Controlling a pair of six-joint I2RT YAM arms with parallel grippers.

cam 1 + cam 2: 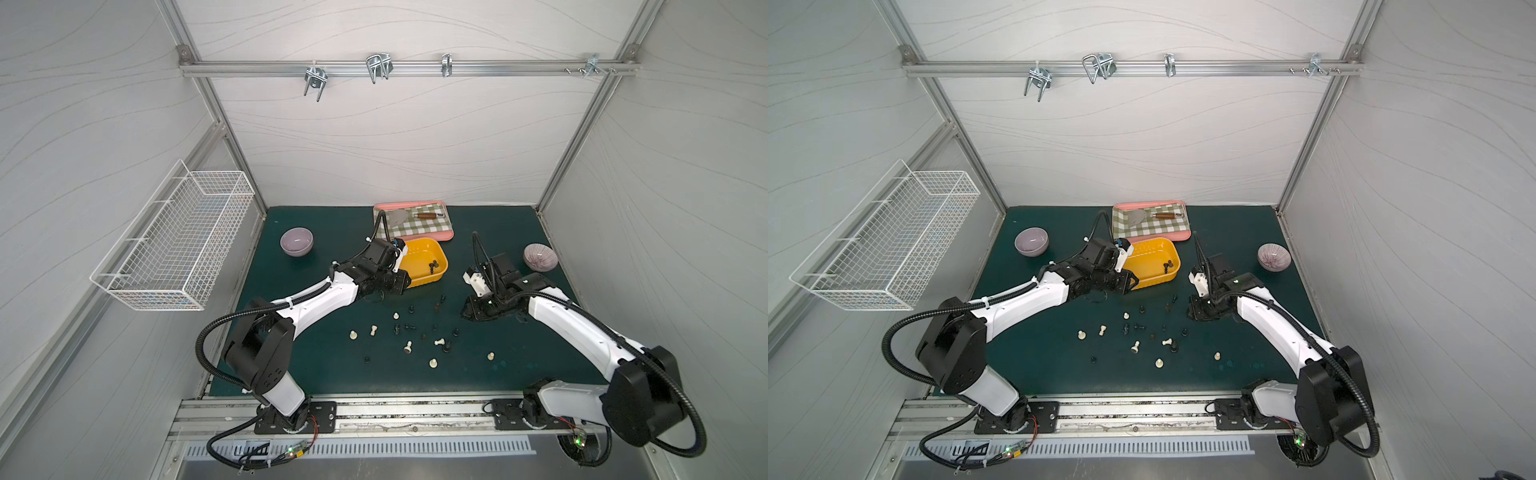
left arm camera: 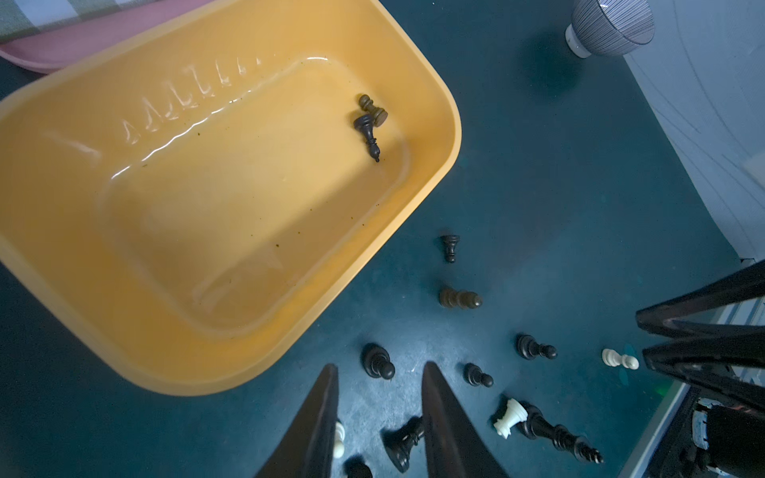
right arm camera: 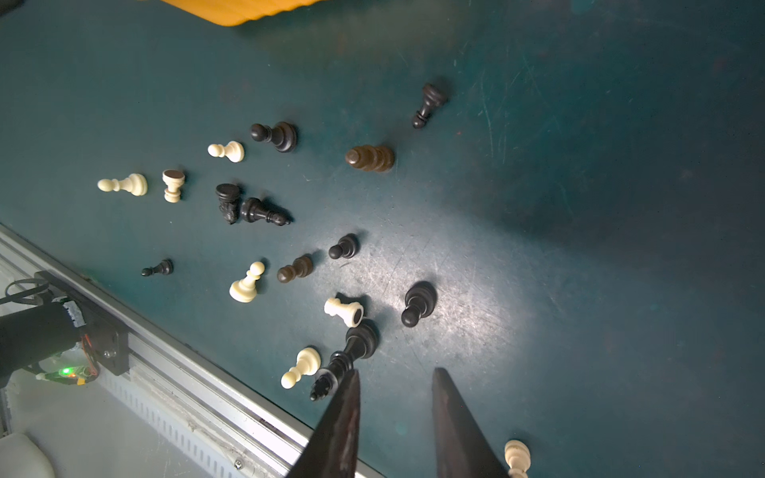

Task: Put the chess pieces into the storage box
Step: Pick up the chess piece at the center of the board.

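The chess pieces [image 1: 408,347] lie scattered near the worktop's [image 1: 332,374] front edge, two dark ones inside the storage box [image 1: 419,259]; the left gripper [image 2: 380,365] and right gripper [image 3: 396,371] are both slightly parted and empty.

Both top views look steeply down from high over the front edge of the dark green tabletop mat [image 1: 332,374], facing the pale back wall, far enough back to hold both arms, the white wire basket [image 1: 174,237] and the aluminium hook rail [image 1: 407,66]; side by side, they share almost the whole scene; the left wrist camera sits close over the shallow yellow-orange plastic storage box [image 2: 434,124], looking past the left gripper [image 2: 381,366]; the right wrist camera hangs close above the black and cream chess pieces [image 3: 419,300], looking past the right gripper [image 3: 395,371] toward the aluminium front rail [image 3: 186,364]; both wrist views share the loose pieces and an edge of the box.
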